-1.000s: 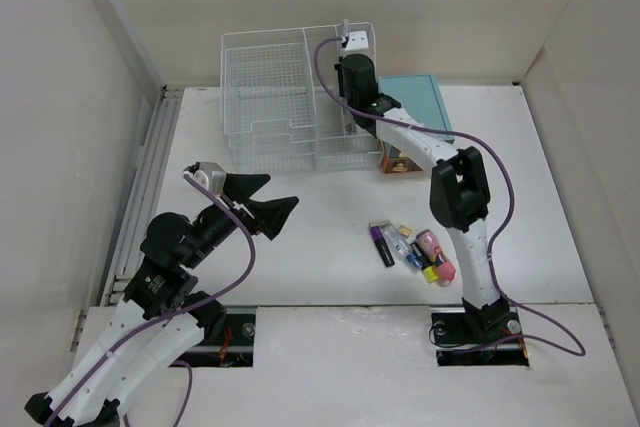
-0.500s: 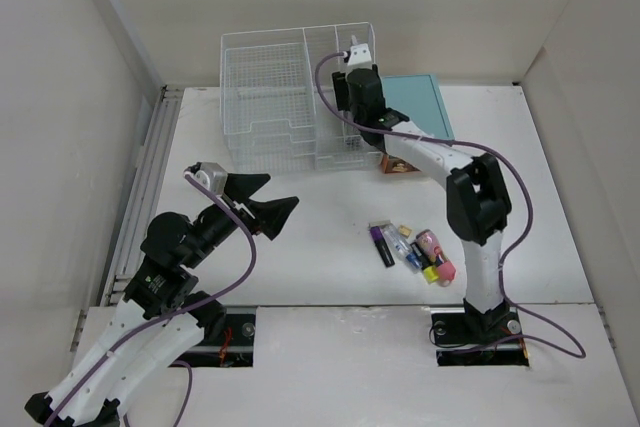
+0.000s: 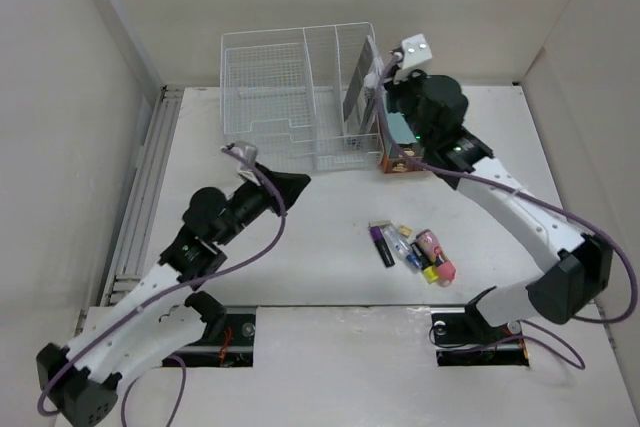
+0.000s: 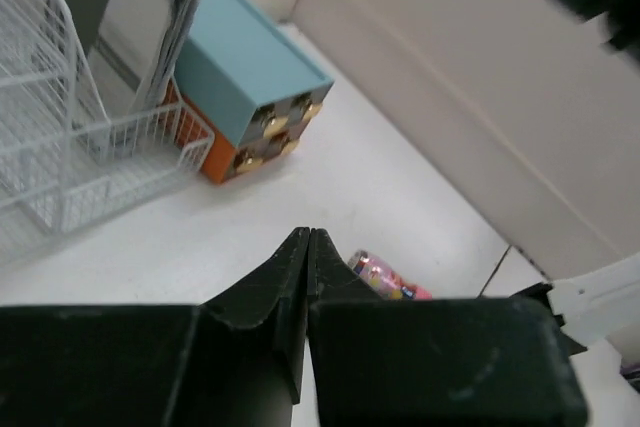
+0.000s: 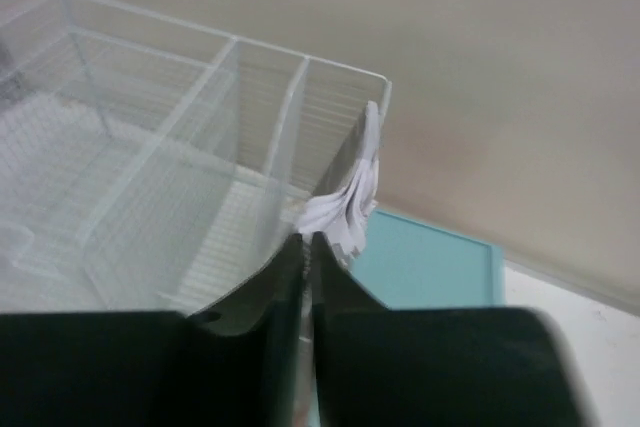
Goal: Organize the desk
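Left claw [image 4: 308, 239] is pinched fully together with nothing in it, hanging high over the tabletop [image 3: 330, 277] near its middle and aimed toward 2 o'clock. The white tabletop fills the floor of the scene in the top view, with a ribbed rail [image 3: 148, 182] along its 9 o'clock edge.

At about 4 o'clock from the middle lies a loose heap of small things [image 3: 412, 249]: a dark purple marker [image 3: 381, 244], a pink piece [image 3: 431, 245] and some yellow and clear bits touching one another.

Farther back, at 1 o'clock, a teal box [image 4: 247, 67] with an orange front and brass knobs sits just beside the right end of the wire organizer [image 3: 275, 97], which stands at 12 o'clock against the back wall.

A dark booklet [image 3: 358, 77] stands upright in the organizer's rightmost slot, with crumpled white pages at its edge.

Right claw [image 5: 306, 243] is raised above the box, its fingers pressed together and gripping nothing, pointed at that slot.
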You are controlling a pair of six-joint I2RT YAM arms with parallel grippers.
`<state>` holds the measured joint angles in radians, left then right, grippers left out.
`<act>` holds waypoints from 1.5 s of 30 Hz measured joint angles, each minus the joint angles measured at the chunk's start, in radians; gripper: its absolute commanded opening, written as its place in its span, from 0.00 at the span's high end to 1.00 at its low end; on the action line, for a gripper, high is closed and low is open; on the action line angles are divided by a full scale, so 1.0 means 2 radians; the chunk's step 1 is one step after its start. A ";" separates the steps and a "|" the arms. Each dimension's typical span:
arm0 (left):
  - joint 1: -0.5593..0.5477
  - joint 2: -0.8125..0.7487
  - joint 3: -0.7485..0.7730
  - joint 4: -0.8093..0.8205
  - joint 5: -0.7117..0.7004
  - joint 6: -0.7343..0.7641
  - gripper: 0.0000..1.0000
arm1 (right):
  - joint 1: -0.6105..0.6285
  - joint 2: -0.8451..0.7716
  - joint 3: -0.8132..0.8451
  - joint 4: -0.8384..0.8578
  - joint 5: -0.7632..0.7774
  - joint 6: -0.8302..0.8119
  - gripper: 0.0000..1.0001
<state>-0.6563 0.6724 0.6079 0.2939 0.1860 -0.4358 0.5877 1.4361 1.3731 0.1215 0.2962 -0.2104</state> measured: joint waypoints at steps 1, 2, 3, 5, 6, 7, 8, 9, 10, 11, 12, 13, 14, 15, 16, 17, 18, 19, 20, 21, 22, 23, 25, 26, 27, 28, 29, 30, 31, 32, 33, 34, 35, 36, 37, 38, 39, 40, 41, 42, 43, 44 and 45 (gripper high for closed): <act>-0.008 0.022 0.000 0.008 -0.006 -0.003 1.00 | -0.021 -0.017 -0.010 -0.015 -0.034 0.002 0.58; -0.014 0.047 0.000 0.011 -0.010 -0.006 1.00 | -0.047 -0.031 -0.017 -0.031 -0.064 0.008 0.33; -0.020 0.069 0.000 0.012 -0.014 -0.008 1.00 | -0.071 -0.042 -0.024 -0.045 -0.093 0.012 0.14; -0.029 0.103 0.000 0.011 -0.021 -0.010 1.00 | -0.124 -0.064 -0.043 -0.082 -0.151 0.018 0.09; -0.033 0.116 0.000 0.012 -0.025 -0.010 0.97 | -0.142 -0.076 -0.055 -0.098 -0.171 0.023 0.13; -0.036 0.125 0.000 0.012 -0.029 -0.010 0.77 | -0.153 -0.086 -0.067 -0.116 -0.192 0.030 0.31; -0.038 0.132 0.000 0.012 -0.032 -0.008 0.65 | -0.157 -0.095 -0.078 -0.135 -0.208 0.039 0.41; -0.040 0.140 -0.001 0.014 -0.035 -0.010 0.57 | -0.158 -0.102 -0.088 -0.149 -0.224 0.054 0.48; -0.042 0.148 -0.001 0.018 -0.038 -0.014 0.52 | -0.158 -0.107 -0.098 -0.159 -0.239 0.069 0.48; -0.044 0.157 -0.003 0.023 -0.041 -0.017 0.43 | -0.158 -0.110 -0.111 -0.167 -0.257 0.088 0.48; -0.045 0.167 -0.005 0.029 -0.042 -0.018 0.38 | -0.158 -0.112 -0.124 -0.172 -0.272 0.106 0.49; -0.047 0.178 -0.008 0.035 -0.044 -0.022 0.35 | -0.158 -0.113 -0.138 -0.173 -0.284 0.123 0.49; -0.050 0.189 -0.011 0.042 -0.044 -0.024 0.33 | -0.160 -0.113 -0.154 -0.173 -0.294 0.141 0.49; -0.052 0.199 -0.015 0.046 -0.044 -0.026 0.30 | -0.164 -0.113 -0.170 -0.171 -0.301 0.158 0.47; -0.055 0.207 -0.019 0.048 -0.044 -0.028 0.29 | -0.170 -0.113 -0.186 -0.170 -0.307 0.175 0.45; -0.058 0.214 -0.023 0.051 -0.045 -0.030 0.29 | -0.178 -0.111 -0.198 -0.170 -0.311 0.187 0.43; -0.062 0.219 -0.028 0.055 -0.045 -0.032 0.27 | -0.188 -0.107 -0.207 -0.170 -0.317 0.200 0.43; -0.064 0.222 -0.032 0.058 -0.044 -0.032 0.27 | -0.200 -0.098 -0.210 -0.169 -0.323 0.210 0.43; -0.067 0.223 -0.035 0.061 -0.045 -0.034 0.27 | -0.213 -0.085 -0.210 -0.168 -0.329 0.221 0.43; -0.070 0.223 -0.038 0.065 -0.045 -0.036 0.27 | -0.223 -0.070 -0.210 -0.161 -0.336 0.230 0.42; -0.071 0.223 -0.039 0.067 -0.044 -0.037 0.27 | -0.231 -0.055 -0.210 -0.156 -0.341 0.237 0.42; -0.073 0.223 -0.039 0.071 -0.045 -0.038 0.27 | -0.238 -0.038 -0.209 -0.152 -0.344 0.243 0.42; -0.073 0.223 -0.039 0.079 -0.045 -0.039 0.27 | -0.242 -0.006 -0.208 -0.146 -0.349 0.254 0.40; -0.073 0.223 -0.039 0.082 -0.045 -0.040 0.27 | -0.242 0.008 -0.208 -0.143 -0.352 0.259 0.40; -0.073 0.223 -0.040 0.087 -0.045 -0.040 0.27 | -0.242 0.020 -0.207 -0.140 -0.355 0.263 0.40; -0.073 0.223 -0.042 0.091 -0.045 -0.041 0.27 | -0.241 0.030 -0.205 -0.138 -0.357 0.266 0.40; -0.073 0.223 -0.044 0.093 -0.045 -0.041 0.27 | -0.240 0.039 -0.202 -0.135 -0.358 0.270 0.40; -0.073 0.223 -0.047 0.094 -0.045 -0.041 0.27 | -0.238 0.045 -0.200 -0.132 -0.358 0.274 0.40; -0.073 0.223 -0.048 0.094 -0.045 -0.041 0.27 | -0.238 0.048 -0.199 -0.128 -0.358 0.276 0.40; -0.073 0.223 -0.050 0.095 -0.045 -0.041 0.27 | -0.238 0.050 -0.198 -0.121 -0.358 0.279 0.40; -0.073 0.223 -0.053 0.096 -0.046 -0.042 0.27 | -0.238 0.051 -0.197 -0.114 -0.358 0.284 0.40; -0.073 0.223 -0.055 0.096 -0.046 -0.042 0.27 | -0.238 0.052 -0.196 -0.105 -0.358 0.289 0.40; -0.073 0.223 -0.056 0.096 -0.046 -0.043 0.27 | -0.238 0.052 -0.196 -0.096 -0.358 0.293 0.40; -0.073 0.223 -0.057 0.096 -0.046 -0.043 0.27 | -0.238 0.052 -0.195 -0.088 -0.358 0.299 0.40; -0.073 0.223 -0.058 0.098 -0.047 -0.043 0.27 | -0.238 0.052 -0.195 -0.079 -0.358 0.304 0.40; -0.073 0.223 -0.058 0.098 -0.047 -0.043 0.27 | -0.238 0.052 -0.194 -0.074 -0.357 0.309 0.40; -0.073 0.223 -0.058 0.098 -0.047 -0.043 0.27 | -0.237 0.054 -0.194 -0.070 -0.356 0.312 0.40; -0.073 0.223 -0.059 0.098 -0.047 -0.043 0.27 | -0.237 0.056 -0.194 -0.065 -0.354 0.317 0.40; -0.073 0.223 -0.059 0.098 -0.047 -0.043 0.27 | -0.237 0.059 -0.193 -0.060 -0.353 0.322 0.40; -0.073 0.223 -0.059 0.098 -0.047 -0.043 0.27 | -0.237 0.062 -0.193 -0.056 -0.351 0.326 0.40; -0.073 0.223 -0.059 0.099 -0.047 -0.043 0.27 | -0.236 0.065 -0.193 -0.054 -0.348 0.330 0.40; -0.073 0.223 -0.059 0.100 -0.047 -0.043 0.27 | -0.235 0.067 -0.193 -0.053 -0.346 0.333 0.40; -0.073 0.223 -0.060 0.102 -0.047 -0.043 0.27 | -0.234 0.069 -0.193 -0.052 -0.344 0.336 0.40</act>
<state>-0.8032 1.1179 0.4873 0.4976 0.0925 -0.5217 0.1196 1.5734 0.9867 0.0166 -0.3927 0.4625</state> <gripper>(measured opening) 0.727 0.597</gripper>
